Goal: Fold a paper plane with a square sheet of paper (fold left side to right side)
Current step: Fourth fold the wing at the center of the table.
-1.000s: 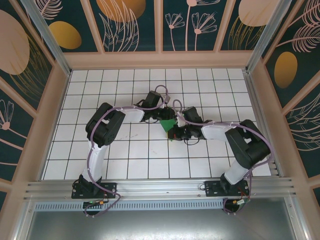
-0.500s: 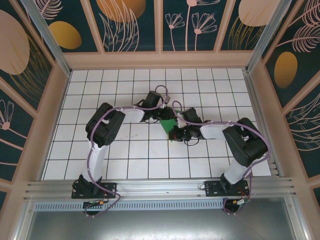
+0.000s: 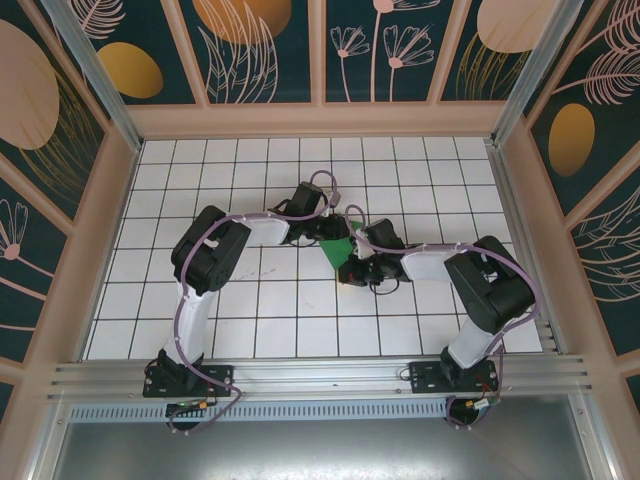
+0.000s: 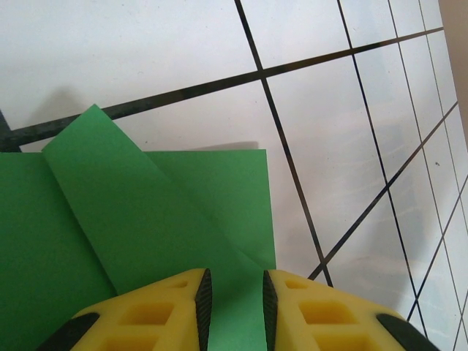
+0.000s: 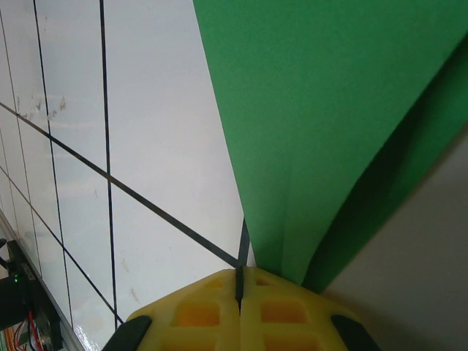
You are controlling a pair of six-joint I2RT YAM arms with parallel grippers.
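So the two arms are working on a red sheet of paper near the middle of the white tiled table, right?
Not red: the sheet of paper is bright green, as the top external view shows. It does lie near the middle of the white tiled table.

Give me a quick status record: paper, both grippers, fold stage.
paper: green, mid-table between the grippers, partly folded
flap: diagonal strip lying over the sheet
left gripper: jaws slightly apart, astride the flap
right gripper: shut, tips at the paper's edge; pinching or pressing unclear
fold stage: early, no dart shape yet
table: white tiles
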